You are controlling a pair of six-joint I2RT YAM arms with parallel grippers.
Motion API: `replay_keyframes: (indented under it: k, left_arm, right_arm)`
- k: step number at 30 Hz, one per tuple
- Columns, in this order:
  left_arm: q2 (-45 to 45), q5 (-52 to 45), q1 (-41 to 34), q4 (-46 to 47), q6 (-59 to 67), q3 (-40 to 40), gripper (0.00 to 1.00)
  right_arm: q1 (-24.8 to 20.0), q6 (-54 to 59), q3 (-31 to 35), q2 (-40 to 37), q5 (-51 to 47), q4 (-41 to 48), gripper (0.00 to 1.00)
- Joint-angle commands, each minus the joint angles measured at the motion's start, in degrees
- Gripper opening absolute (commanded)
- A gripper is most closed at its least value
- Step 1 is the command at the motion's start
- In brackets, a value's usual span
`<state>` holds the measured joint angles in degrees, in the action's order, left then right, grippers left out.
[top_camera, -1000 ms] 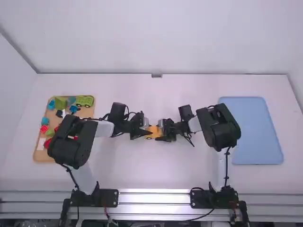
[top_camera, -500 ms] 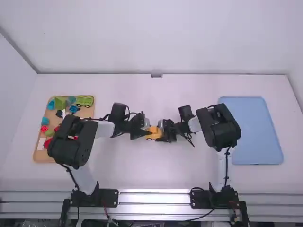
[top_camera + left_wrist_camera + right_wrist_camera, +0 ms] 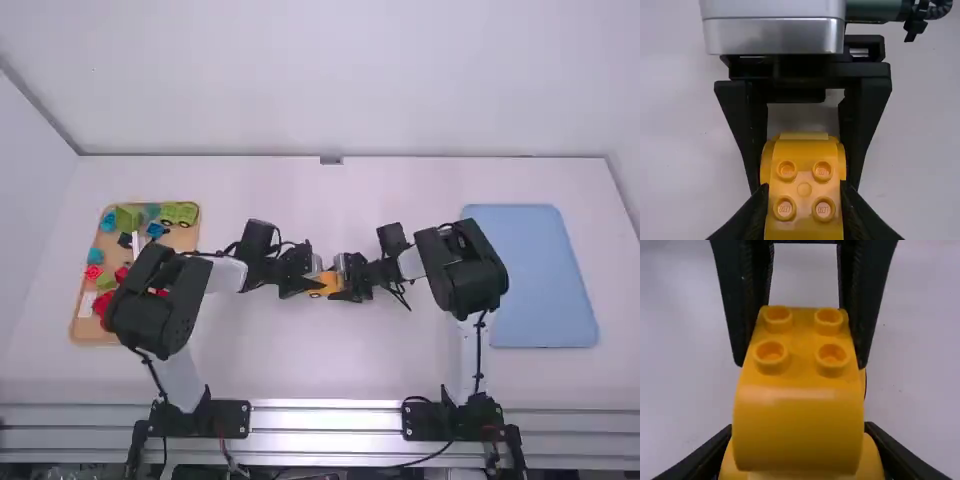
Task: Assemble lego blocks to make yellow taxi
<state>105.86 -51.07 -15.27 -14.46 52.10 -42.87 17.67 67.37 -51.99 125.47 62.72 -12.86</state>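
Mid-frame, the left gripper pinches the studded block, the right gripper the yellow base — likely joining them; next, press squarely.

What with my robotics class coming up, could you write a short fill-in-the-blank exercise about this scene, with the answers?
The left wrist view shows ____ raised studs on top of the yellow toy. Counting the left gripper and the right gripper, ____ grippers hold the toy. The flat tray by the right arm is coloured ____. The loose blocks lie in the tan tray, nearer the ____ arm.

Missing words: four; two; blue; left.
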Motion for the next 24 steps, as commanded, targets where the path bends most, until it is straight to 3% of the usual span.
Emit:
replay_keyframes:
  k: [1,18,24]
  left_arm:
    - [0.3,1.2,-0.3,0.4,0.2,-0.6,0.02]
    - [3.8,1.0,-2.0,-1.4,0.0,-0.9,0.02]
    - [4.8,1.2,-1.7,2.4,0.4,-2.2,0.02]
  right_arm:
    - [0.4,0.2,0.6,0.8,0.4,0.1,0.61]
    - [0.4,0.2,0.6,0.9,0.5,0.1,0.61]
    - [0.4,0.2,0.6,0.8,0.5,0.1,0.61]
